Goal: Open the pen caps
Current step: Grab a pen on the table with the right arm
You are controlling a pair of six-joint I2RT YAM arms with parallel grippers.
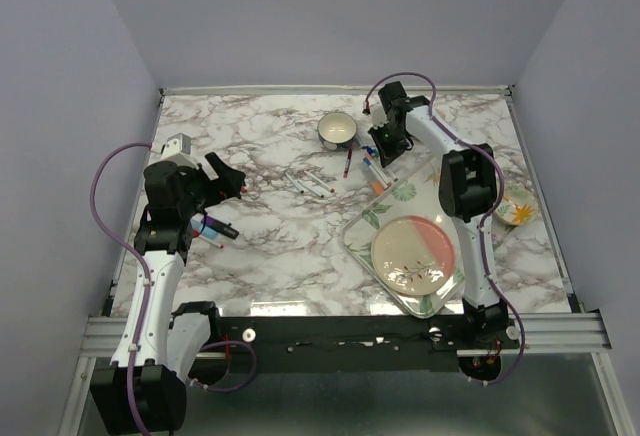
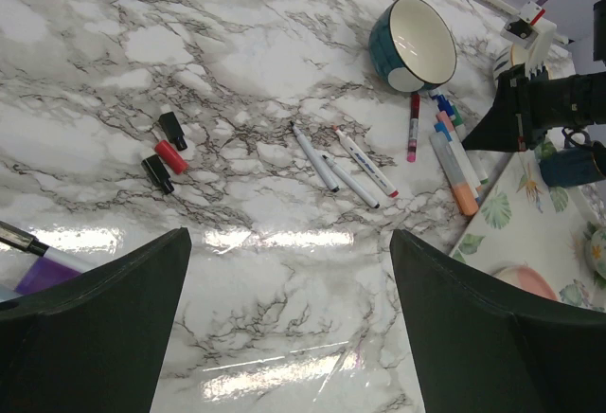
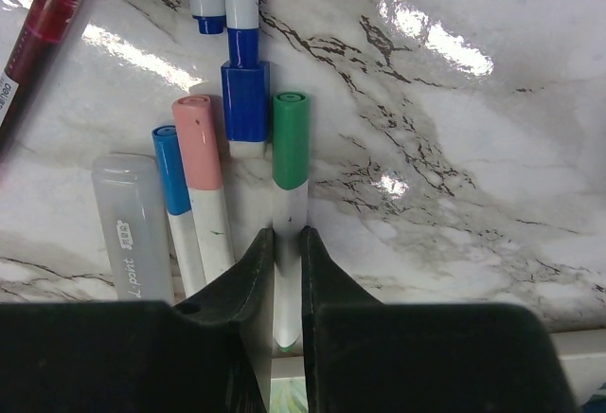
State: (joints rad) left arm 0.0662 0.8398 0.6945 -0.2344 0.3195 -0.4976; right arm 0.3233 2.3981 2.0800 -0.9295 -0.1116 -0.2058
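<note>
My right gripper (image 3: 287,238) is shut on the white barrel of a green-capped pen, whose green cap (image 3: 290,138) points away from the jaws. This pen lies on the marble beside pens with a pink cap (image 3: 197,141), a light blue cap (image 3: 169,169) and a dark blue cap (image 3: 245,100). In the top view the right gripper (image 1: 385,151) is at the tray's far corner. My left gripper (image 2: 289,235) hangs open above bare marble, holding nothing. Loose caps lie ahead of it on the left: a red cap (image 2: 171,155) between two black caps (image 2: 171,130). Three uncapped white pens (image 2: 341,167) lie mid-table.
A teal bowl (image 1: 337,130) stands at the back, with a red pen (image 1: 348,162) just in front of it. A leaf-patterned tray (image 1: 395,198) holds a pink and cream plate (image 1: 412,253) on the right. A small floral dish (image 1: 517,211) sits beyond the right arm.
</note>
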